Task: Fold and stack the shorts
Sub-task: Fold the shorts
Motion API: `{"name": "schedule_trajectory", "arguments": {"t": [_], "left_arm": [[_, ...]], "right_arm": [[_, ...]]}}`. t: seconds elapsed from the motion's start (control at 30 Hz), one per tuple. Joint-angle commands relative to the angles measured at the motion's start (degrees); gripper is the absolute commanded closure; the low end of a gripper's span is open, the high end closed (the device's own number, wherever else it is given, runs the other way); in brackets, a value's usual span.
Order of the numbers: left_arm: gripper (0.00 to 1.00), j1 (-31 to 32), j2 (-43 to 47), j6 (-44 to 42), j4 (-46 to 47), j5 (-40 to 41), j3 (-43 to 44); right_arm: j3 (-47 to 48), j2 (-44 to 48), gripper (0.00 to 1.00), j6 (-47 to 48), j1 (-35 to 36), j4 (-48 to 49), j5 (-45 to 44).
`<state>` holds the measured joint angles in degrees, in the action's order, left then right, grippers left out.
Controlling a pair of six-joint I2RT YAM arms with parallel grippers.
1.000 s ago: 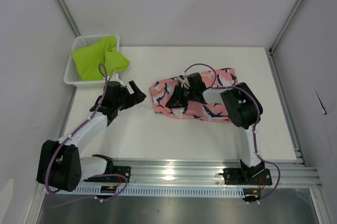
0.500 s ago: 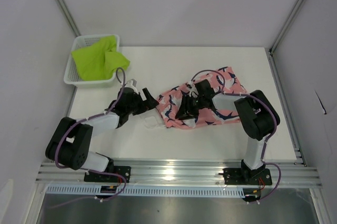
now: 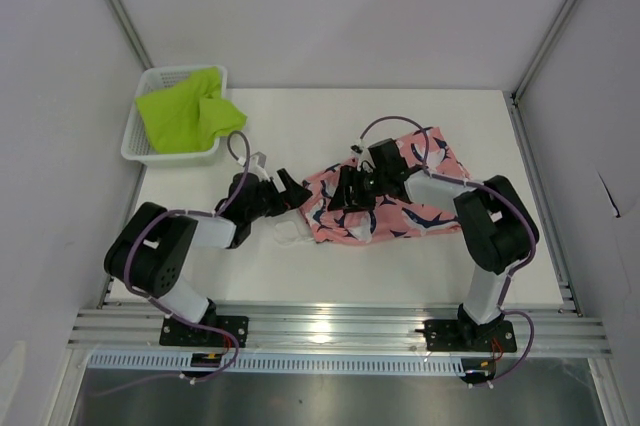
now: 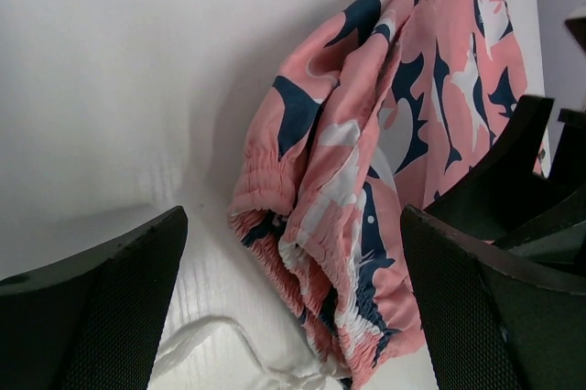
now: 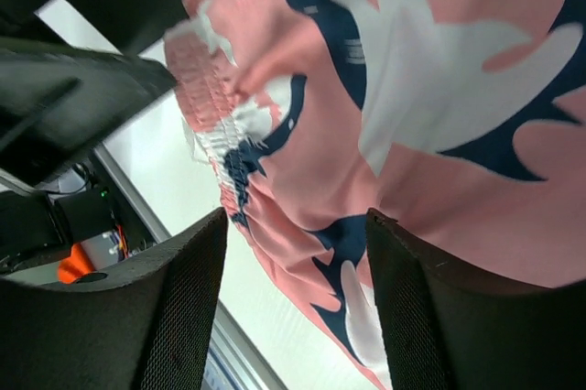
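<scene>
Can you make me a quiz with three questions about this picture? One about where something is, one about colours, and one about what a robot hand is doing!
1. Where are the green shorts?
A) in the white basket
B) on top of the other shorts
C) in a gripper

2. What colours is the print on the pink shorts?
A) yellow and black
B) navy and white
C) green and red

3. How is the left gripper?
A) shut on the cloth
B) shut on nothing
C) open

Answers:
1 A, they lie heaped inside it.
2 B, the left wrist view shows navy and white shapes on pink.
3 C, its fingers stand wide apart.
</scene>
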<state>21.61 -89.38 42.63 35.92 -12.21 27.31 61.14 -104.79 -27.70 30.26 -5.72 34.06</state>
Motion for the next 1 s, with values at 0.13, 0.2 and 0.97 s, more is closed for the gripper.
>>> {"name": "schedule_trajectory", "arguments": {"t": [0.13,0.2,0.97], "left_arm": [[0.01,1.8,-5.9,0.8,6.0,0.6,4.5],[0.01,2.3,-7.7,1.0,7.7,1.0,4.5],[0.45,5.5,-18.9,1.5,22.6,0.8,5.8]], "right_arm": [[5.5,-3.6,0.4,2.0,-2.0,2.6,-5.8],[5.7,-5.5,0.44,0.6,-2.8,5.0,-6.9],[9.6,-20.9,0.73,-5.0,-5.3,9.7,-2.2]]}}
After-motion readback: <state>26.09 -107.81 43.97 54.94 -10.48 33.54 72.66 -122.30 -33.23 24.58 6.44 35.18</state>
